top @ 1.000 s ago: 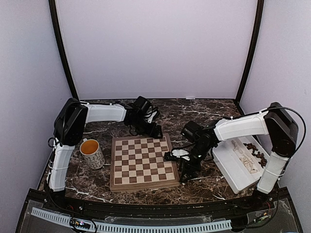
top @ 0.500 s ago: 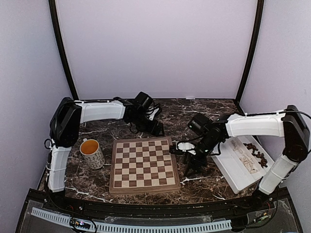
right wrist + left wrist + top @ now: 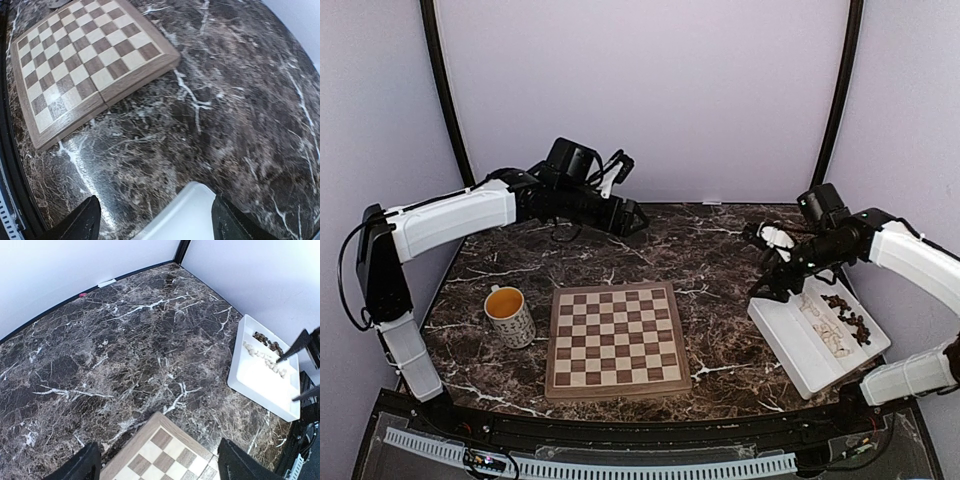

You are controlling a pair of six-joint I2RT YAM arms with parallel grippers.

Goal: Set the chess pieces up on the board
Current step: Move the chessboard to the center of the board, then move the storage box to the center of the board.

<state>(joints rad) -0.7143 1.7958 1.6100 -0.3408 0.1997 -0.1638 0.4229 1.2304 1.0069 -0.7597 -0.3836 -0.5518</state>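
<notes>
The board (image 3: 614, 338) lies flat in the middle of the table with no pieces on it. The chess pieces lie loose in a white tray (image 3: 798, 352) at the right: pale ones (image 3: 828, 335) and dark ones (image 3: 850, 320). My left gripper (image 3: 632, 219) hangs open high over the back of the table, beyond the board's far edge. Its wrist view shows a board corner (image 3: 167, 452) between the fingers, and the tray (image 3: 260, 387) far off. My right gripper (image 3: 767, 288) is open and empty above the tray's far-left corner.
A patterned mug (image 3: 510, 315) with an orange inside stands just left of the board. The tray sits askew near the right wall. Dark marble tabletop (image 3: 720, 250) surrounds the board. Pale walls enclose the back and both sides.
Both arms have pulled away from the board. The left has risen and swung toward the back wall. The right has lifted from the board's right edge and moved right to the tray's corner.
</notes>
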